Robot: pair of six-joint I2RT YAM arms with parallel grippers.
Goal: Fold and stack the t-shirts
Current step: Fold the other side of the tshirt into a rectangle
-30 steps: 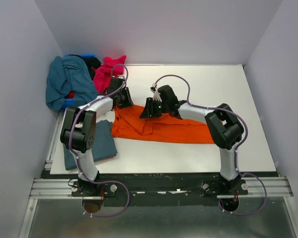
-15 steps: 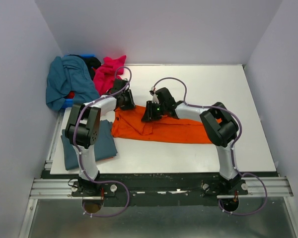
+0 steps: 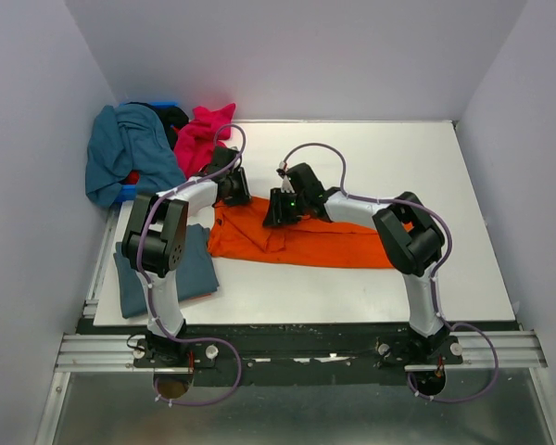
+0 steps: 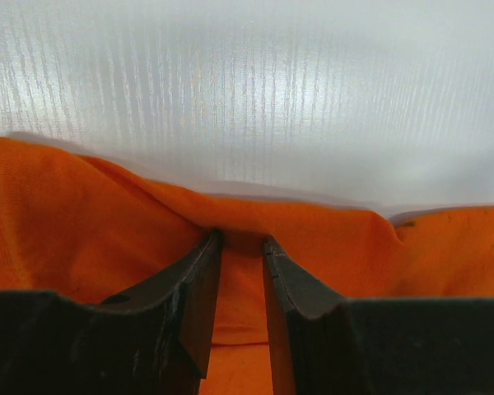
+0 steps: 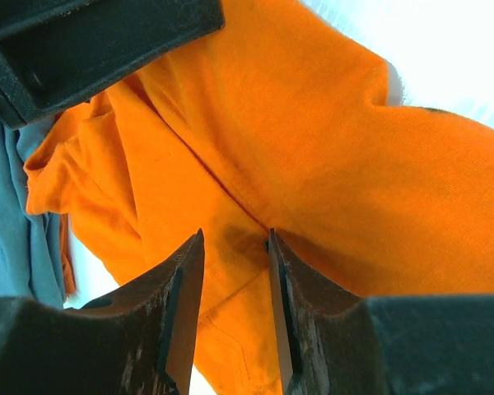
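Note:
The bright orange t-shirt [image 3: 315,243] lies spread across the middle of the white table. My left gripper [image 3: 233,189] is at its far left edge and my right gripper [image 3: 276,209] is at its far edge nearer the middle. In the left wrist view the left gripper [image 4: 243,240] has its jaws close together, with a ridge of the orange t-shirt [image 4: 82,222] not yet pinched between the tips. In the right wrist view the right gripper [image 5: 235,237] has its jaws narrow around a fold of the orange t-shirt [image 5: 313,140]. The slate blue-grey t-shirt [image 3: 187,267] lies folded at the table's left front.
A teal t-shirt [image 3: 122,150] and a magenta-pink one [image 3: 202,130] are heaped over a blue bin [image 3: 127,194] at the back left corner. White walls close in the table on three sides. The table's bare white surface [image 3: 417,158] stretches to the right.
The right gripper has lowered slightly at the orange shirt's far edge. The left arm has turned a little at the elbow; its gripper stays at the shirt's edge.

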